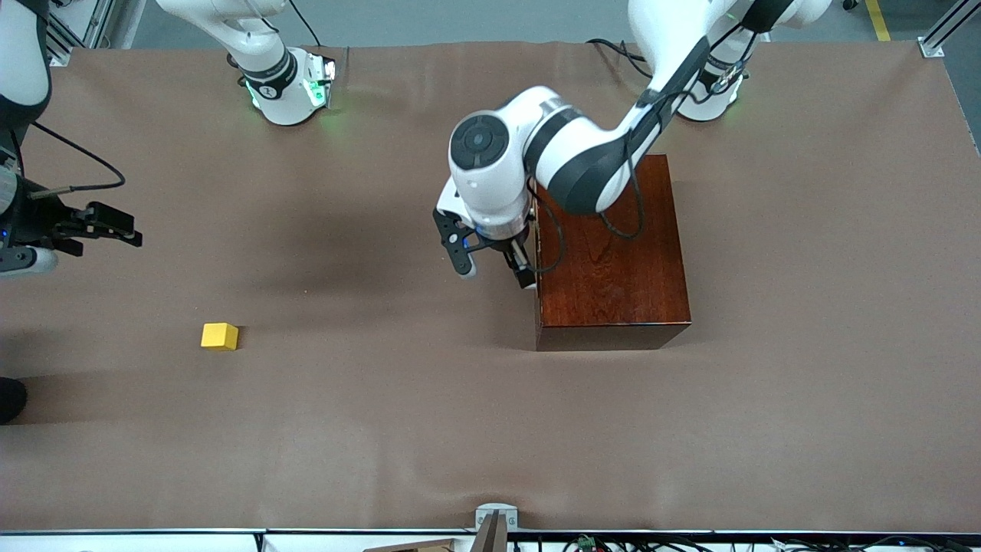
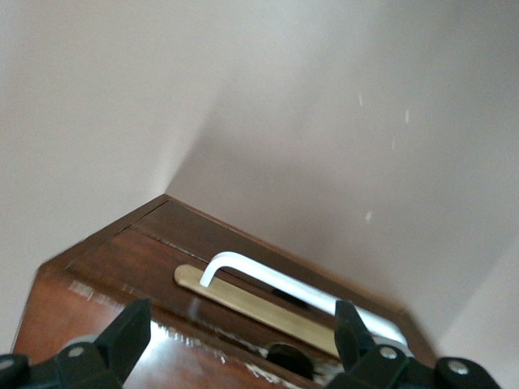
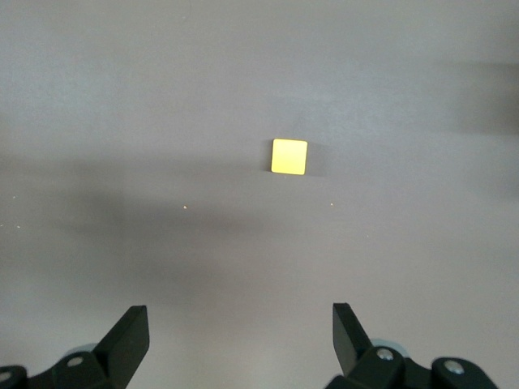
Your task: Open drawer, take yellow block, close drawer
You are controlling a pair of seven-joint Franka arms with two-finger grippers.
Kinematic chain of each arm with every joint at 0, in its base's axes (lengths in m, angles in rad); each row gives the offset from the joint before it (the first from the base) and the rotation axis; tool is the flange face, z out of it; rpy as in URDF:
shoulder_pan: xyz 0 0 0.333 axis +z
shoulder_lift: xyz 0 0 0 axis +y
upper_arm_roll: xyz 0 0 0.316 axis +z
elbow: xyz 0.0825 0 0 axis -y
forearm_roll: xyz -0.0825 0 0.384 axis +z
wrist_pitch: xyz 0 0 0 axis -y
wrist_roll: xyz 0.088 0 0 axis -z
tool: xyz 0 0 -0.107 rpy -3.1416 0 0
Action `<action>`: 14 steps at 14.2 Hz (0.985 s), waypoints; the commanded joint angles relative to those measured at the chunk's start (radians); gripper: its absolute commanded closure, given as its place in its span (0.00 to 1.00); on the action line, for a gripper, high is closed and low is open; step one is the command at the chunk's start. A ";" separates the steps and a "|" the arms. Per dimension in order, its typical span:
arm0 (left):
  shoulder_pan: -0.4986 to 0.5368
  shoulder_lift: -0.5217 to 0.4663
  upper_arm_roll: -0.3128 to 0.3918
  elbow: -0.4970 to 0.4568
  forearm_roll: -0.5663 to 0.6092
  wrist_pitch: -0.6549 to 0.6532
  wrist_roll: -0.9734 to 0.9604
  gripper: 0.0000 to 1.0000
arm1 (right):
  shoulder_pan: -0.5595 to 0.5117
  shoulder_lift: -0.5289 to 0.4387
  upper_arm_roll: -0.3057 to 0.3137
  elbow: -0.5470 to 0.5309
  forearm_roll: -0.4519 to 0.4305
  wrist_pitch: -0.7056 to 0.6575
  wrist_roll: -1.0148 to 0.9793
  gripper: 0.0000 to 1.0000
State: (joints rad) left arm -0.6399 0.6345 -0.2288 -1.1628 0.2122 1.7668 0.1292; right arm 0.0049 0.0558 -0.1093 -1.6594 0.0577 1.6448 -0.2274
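While the task names a drawer job, we see from the front view that the block (image 1: 220, 336) already sits on the bare table (image 1: 475, 429), at about eight o'clock from the table's middle, toward the right arm's end. The box (image 1: 613, 253) stands at about three o'clock from the middle. The left gripper (image 1: 496, 274) hangs just beside the box face that looks toward the right arm's end, fingers spread and holding nothing. The right gripper (image 1: 126, 230) hovers over the table at about eleven o'clock from the block, well apart from it.

From the left wrist view, we see the drawer (image 2: 243, 298) pushed flush into the box (image 2: 105, 267), so its inside is hidden and we cannot tell what it holds. Its white bar handle (image 2: 284, 281) stands proud of the front, between the wide-open left gripper (image 2: 239, 332) fingers.

From the right wrist view, we see the block (image 3: 289, 156) alone on the cloth, ahead of the right gripper (image 3: 239, 324), which is spread wide and empty.

We judge the block light, stiff and flat-sided: easy to pinch across two opposite faces. The drawer is best hooked or gripped at the middle of its bar.
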 commanded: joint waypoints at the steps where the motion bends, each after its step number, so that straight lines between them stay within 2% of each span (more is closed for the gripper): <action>1: 0.008 -0.126 0.011 -0.047 -0.024 -0.004 -0.211 0.00 | 0.003 -0.051 0.002 -0.008 -0.027 -0.071 0.083 0.00; 4: 0.086 -0.220 0.009 -0.052 -0.062 -0.122 -0.476 0.00 | 0.004 -0.062 0.005 0.007 -0.027 -0.089 0.132 0.00; 7: 0.250 -0.288 0.009 -0.066 -0.115 -0.242 -0.802 0.00 | -0.002 -0.065 0.002 0.016 -0.027 -0.102 0.097 0.00; 11: 0.455 -0.354 0.000 -0.087 -0.158 -0.285 -0.823 0.00 | -0.002 -0.054 0.000 0.072 -0.048 -0.095 0.103 0.00; 14: 0.580 -0.418 0.000 -0.159 -0.211 -0.323 -0.768 0.00 | 0.000 -0.054 0.002 0.082 -0.048 -0.096 0.118 0.00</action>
State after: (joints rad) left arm -0.1157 0.2957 -0.2166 -1.2237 0.0382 1.4476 -0.6496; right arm 0.0045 0.0024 -0.1114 -1.5971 0.0323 1.5583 -0.1265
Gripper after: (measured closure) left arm 0.000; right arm 0.000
